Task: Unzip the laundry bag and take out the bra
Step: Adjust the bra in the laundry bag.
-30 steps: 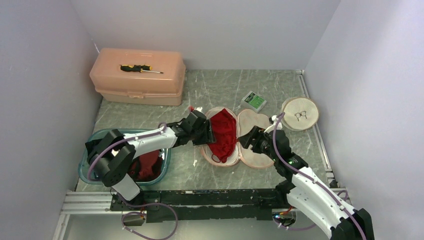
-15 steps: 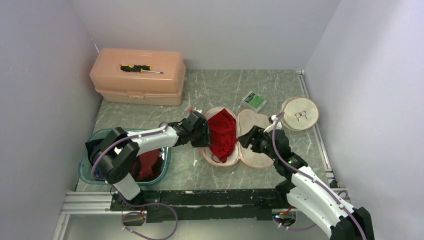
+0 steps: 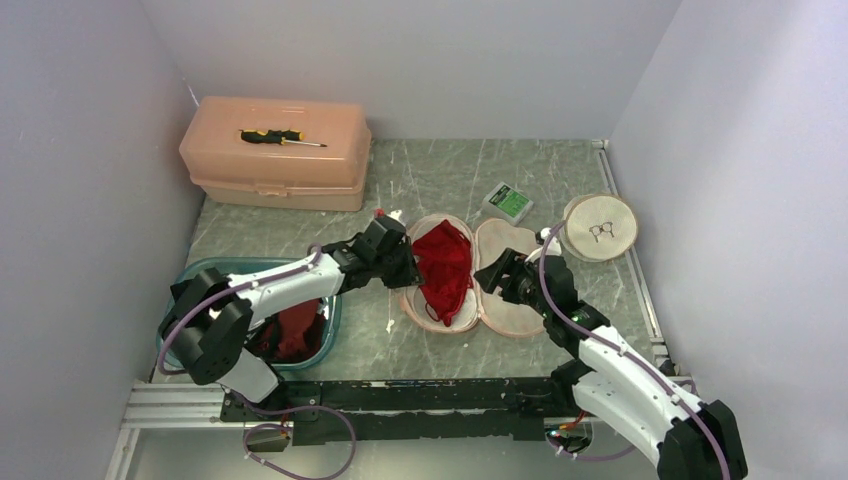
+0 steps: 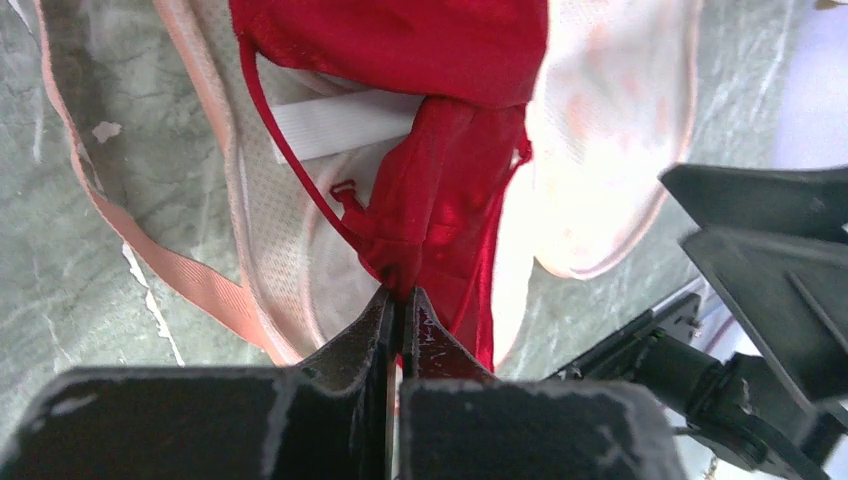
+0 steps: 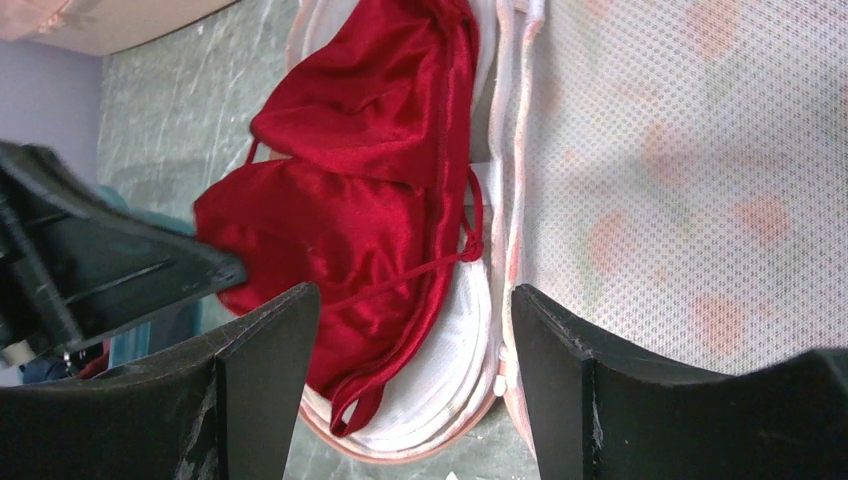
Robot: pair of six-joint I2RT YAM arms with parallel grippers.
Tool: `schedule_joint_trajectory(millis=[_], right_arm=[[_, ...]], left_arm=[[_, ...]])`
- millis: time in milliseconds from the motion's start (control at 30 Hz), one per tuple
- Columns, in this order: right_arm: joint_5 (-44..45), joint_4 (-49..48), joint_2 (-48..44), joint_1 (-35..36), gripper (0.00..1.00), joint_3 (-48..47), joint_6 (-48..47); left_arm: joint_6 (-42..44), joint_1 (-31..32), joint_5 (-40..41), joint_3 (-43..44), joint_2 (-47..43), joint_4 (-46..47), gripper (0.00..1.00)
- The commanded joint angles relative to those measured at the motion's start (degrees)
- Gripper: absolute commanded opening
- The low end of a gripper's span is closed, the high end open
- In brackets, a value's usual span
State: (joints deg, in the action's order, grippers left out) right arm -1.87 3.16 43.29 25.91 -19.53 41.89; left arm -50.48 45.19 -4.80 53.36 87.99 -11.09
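Seen from above, the left pincer (image 3: pixel 408 262) hides its own tips under its black wrist. That arm also covers half of the teal tub (image 3: pixel 334 318) at 8 o'clock on the worktop (image 3: pixel 440 175), so the red cloth inside is hard to make out.

The left wrist view settles the grip. The jaws are clenched tight on a bunched fold of the bra (image 3: pixel 443 268), close to a thin strap with a small red clasp. The bra lies in the left half of the laundry bag (image 3: pixel 508 300), which is unzipped and spread flat like a clamshell at the worktop's centre.

Only the right wrist view shows the right pincer (image 5: pixel 412 300) released. Its jaws stand wide over the join of the two halves, with the bra at its 9 o'clock. That view also shows the bag's other half.

The bra is glossy red satin. The bag is white mesh with faded pink spots and peach edging tape. The worktop is grey-green and marbled.
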Motion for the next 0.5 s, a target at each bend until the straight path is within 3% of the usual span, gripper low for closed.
schedule_joint_trajectory(millis=[0, 300, 467], right_arm=[[-2.7, -6.4, 3.1, -1.7, 0.74, -1.7, 2.6], [-6.5, -10.5, 6.7, -3.6, 0.74, -2.0, 4.4], [-10.0, -16.4, 13.0, -4.8, 0.72, -1.7, 7.5]], left_arm=[[-0.7, -0.1, -2.8, 1.9, -4.2, -0.9, 0.03], [-1.2, -0.2, -4.4, 0.7, -7.8, -1.7, 0.03], [-6.4, -1.5, -7.7, -3.7, -7.3, 1.3, 0.03]])
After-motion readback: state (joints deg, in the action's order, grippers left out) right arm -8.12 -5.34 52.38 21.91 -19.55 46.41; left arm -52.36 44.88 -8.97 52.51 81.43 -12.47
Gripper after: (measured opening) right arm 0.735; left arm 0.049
